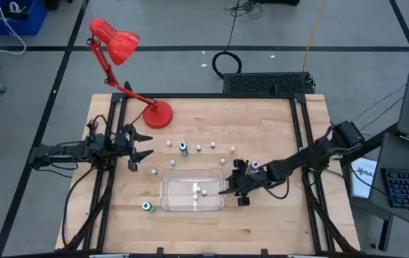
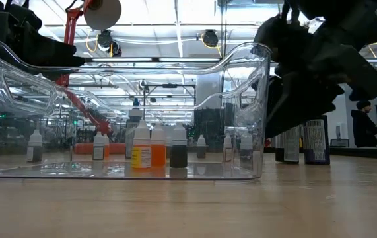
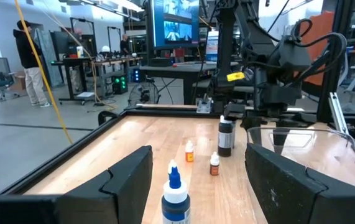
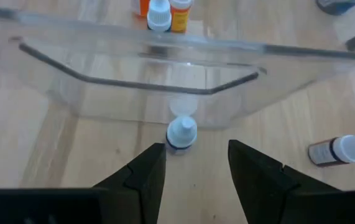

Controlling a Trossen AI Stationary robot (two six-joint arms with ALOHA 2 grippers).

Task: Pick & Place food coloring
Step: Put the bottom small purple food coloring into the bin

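Wooden worktop (image 1: pixel 261 122): three dropper bottles (image 1: pixel 198 190) in clear tray (image 1: pixel 172 204), many scattered outside; right gripper (image 1: pixel 234 188) at tray end, left gripper (image 1: pixel 141 145) waiting, fingers apart, empty.

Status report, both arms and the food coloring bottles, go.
Right gripper open, empty, by the clear tray's right end, blue bottle just ahead. Left gripper open, empty, waiting at table's left. Three bottles in tray, others loose. Tray wall close behind target.

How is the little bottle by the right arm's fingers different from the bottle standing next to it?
The white-capped small bottle stands upright outside the clear plastic tray; the dark-bodied bottle also stands upright on the wooden table. The small one sits ahead of the right gripper; the dark-bodied one stands off to the side. Both have white caps.
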